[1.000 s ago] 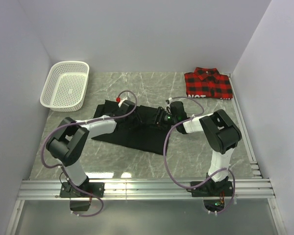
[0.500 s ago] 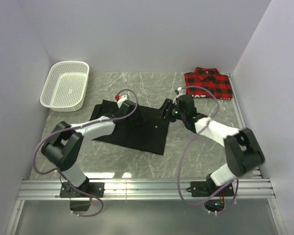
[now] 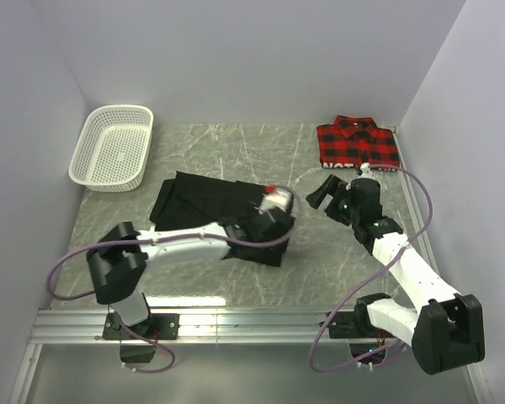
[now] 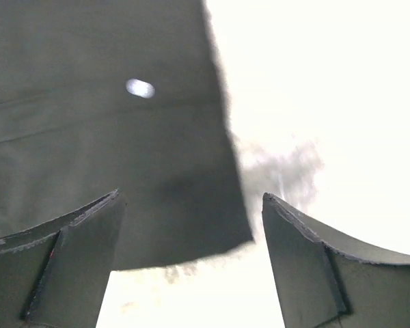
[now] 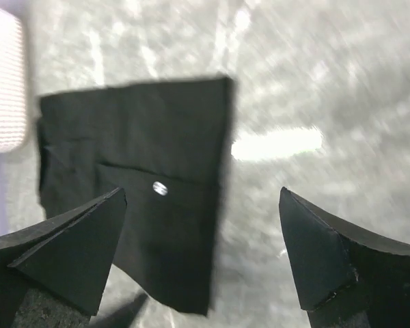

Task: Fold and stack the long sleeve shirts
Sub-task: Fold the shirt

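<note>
About halfway, at a guess: plaid shirt (image 3: 358, 145) folded at the far right, black shirt (image 3: 204, 199) mid-table, only partly folded and not yet stacked. Left gripper (image 4: 191, 197) wide over its near right corner, right gripper (image 5: 202, 191) wide too, both holding nothing.

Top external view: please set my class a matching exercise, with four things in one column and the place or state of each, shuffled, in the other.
Column A
1. white basket
2. plaid shirt
3. black shirt
4. right gripper

Column B
a. far right corner of the table
b. middle of the table
c. far left corner of the table
d. open, over bare tabletop

Pairs: 1-c, 2-a, 3-b, 4-d
</note>
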